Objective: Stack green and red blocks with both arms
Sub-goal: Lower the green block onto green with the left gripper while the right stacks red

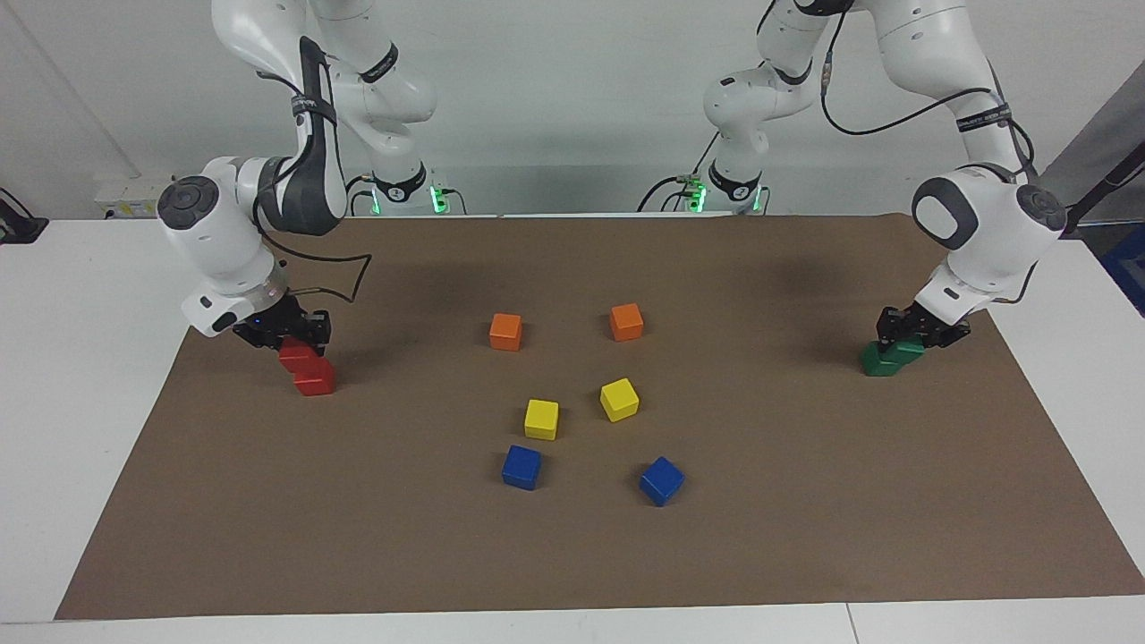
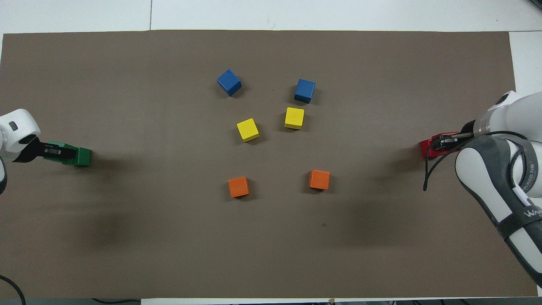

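Blue cubes (image 1: 521,467) idle mid-tabletop while my right end effector (image 1: 284,338) pinches upper red block (image 1: 293,354), left end effector (image 1: 921,333) pinches upper green block (image 1: 905,351); square before releasing.

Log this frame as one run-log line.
left gripper: on upper green block, over lower green block | right gripper: on upper red block, over lower red block | both stacks skewed | other cubes untouched

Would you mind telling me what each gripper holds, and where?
Left gripper clasps the upper green block by its sides; right gripper likewise the upper red block.
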`<state>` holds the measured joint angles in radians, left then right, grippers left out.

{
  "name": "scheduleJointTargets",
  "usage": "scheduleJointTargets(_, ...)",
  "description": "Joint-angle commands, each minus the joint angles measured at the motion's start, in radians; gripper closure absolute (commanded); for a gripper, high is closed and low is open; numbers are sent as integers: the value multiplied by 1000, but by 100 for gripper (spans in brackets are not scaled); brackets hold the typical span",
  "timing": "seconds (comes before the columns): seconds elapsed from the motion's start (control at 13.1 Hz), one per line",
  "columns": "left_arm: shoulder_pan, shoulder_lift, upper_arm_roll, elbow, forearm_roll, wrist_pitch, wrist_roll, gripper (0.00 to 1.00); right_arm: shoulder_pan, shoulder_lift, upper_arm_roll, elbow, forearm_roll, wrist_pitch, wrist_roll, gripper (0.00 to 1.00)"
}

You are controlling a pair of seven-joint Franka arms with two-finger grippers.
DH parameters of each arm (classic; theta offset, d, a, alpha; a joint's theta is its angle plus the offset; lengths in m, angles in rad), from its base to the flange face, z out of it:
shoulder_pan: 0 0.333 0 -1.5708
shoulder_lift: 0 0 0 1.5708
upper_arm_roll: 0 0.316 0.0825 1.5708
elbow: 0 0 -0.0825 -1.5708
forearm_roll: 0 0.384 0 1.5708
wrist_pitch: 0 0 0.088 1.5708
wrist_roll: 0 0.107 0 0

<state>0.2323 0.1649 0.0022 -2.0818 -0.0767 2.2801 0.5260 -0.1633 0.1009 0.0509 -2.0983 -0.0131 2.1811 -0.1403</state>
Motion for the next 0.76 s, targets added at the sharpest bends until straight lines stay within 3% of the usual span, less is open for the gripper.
scheduleJointTargets(0.0,18,-18,-10,-81,-25,112,34,100,-15,-4,6,-37,-4,52,-33,100)
scheduleJointTargets(0.15,15,-25,-10,-138,-25,180,25,100,-15,-1,6,-40,-4,52,-30,100)
scheduleJointTargets(0.53,16,-39,-10,-92,-66,-23,25,100,-25,-1,6,-57,-4,66,-36,100)
scheduleJointTargets(0.69,9,-45,-10,-106,-66,16,19,100,-27,-4,6,-60,-4,68,-35,100)
